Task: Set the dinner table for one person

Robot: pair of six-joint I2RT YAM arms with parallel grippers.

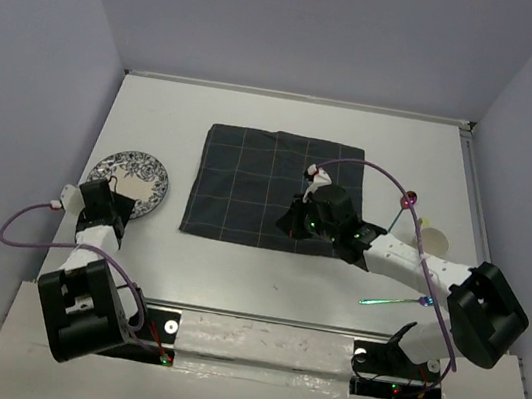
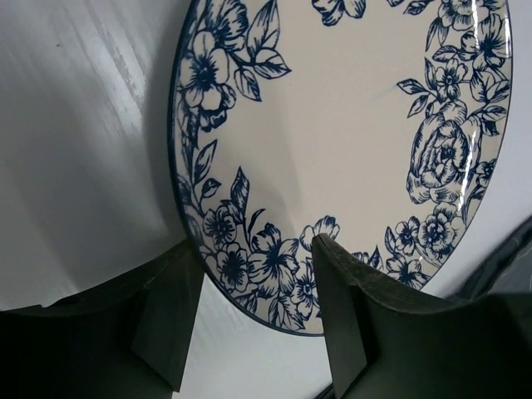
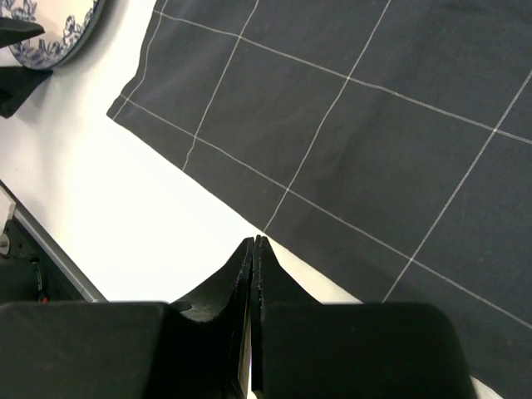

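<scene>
The dinner table (image 1: 233, 280) is a large white top. A dark navy checked placemat (image 1: 249, 182) lies flat at its middle. A white plate with blue flowers (image 1: 138, 174) lies on the table at the left. My left gripper (image 1: 112, 201) is open at the plate's near edge. In the left wrist view the plate's (image 2: 349, 141) rim sits between the spread fingers (image 2: 170, 316) of the gripper (image 2: 253, 249). My right gripper (image 1: 294, 226) is shut and empty over the placemat's near edge. In the right wrist view its tips (image 3: 253, 243) hover by the placemat's (image 3: 374, 125) edge.
A cream cup (image 1: 432, 242) stands at the right, behind the right arm. A thin green utensil (image 1: 387, 301) lies near the right arm's base. Purple cables (image 1: 382, 172) loop over both arms. A raised rail (image 1: 255, 334) runs along the table's near edge.
</scene>
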